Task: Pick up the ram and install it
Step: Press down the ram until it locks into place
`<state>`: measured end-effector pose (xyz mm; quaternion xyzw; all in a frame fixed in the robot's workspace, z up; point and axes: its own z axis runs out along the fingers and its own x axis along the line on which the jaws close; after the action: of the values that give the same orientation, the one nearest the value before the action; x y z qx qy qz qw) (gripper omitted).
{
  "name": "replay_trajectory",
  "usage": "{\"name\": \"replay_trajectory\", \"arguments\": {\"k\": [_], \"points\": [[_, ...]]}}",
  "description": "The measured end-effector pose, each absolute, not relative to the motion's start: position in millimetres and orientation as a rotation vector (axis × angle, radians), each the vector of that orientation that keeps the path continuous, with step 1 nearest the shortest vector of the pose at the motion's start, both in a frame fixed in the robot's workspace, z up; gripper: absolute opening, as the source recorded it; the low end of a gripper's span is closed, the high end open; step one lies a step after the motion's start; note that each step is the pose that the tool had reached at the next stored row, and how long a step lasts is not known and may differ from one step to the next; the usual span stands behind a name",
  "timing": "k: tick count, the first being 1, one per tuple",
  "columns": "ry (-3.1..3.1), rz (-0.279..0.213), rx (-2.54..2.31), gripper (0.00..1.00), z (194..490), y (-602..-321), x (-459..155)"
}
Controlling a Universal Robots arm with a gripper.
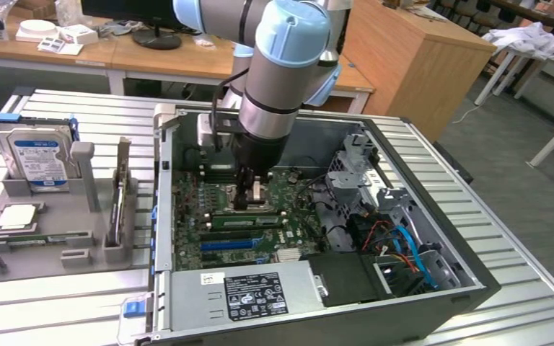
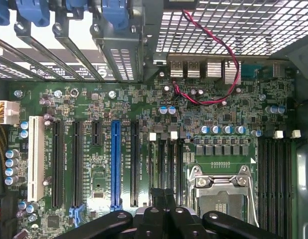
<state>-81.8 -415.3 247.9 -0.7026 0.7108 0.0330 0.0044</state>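
Wrist view puts the gripper (image 2: 163,219) at the near edge of the picture, its black fingers pressed together with no gap between them, directly above the memory slots (image 2: 166,169) beside the CPU socket (image 2: 221,191). No ram stick is pinched between the fingers here; no green board edge shows below the pads.

Exterior view shows the same gripper (image 1: 250,193) lowered into the open computer case (image 1: 469,281), its tip at the motherboard (image 1: 229,238) near a green stick, apparently the ram (image 1: 248,216), lying along a slot. The contact point is masked by the fingers, so seating cannot be confirmed.

To perform the insertion well, the stick's edge should stay parallel to the slot, its notch matched to the slot key, with pressure applied straight down and evenly, avoiding any sideways load.

Farther off, on the grey fixture (image 1: 46,238) at the exterior view's left, a second ram stick (image 1: 121,194) stands on edge, just beside the hard drive (image 1: 34,155) and the CPU chip (image 1: 17,216). The arm's upper part is cut off by the frame.
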Motion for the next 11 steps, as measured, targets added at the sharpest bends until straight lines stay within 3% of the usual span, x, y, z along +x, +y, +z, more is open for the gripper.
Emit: {"name": "replay_trajectory", "arguments": {"k": [11], "points": [[2.225, 0.099, -2.199, 0.11, 240.4, -415.4, -82.0]]}}
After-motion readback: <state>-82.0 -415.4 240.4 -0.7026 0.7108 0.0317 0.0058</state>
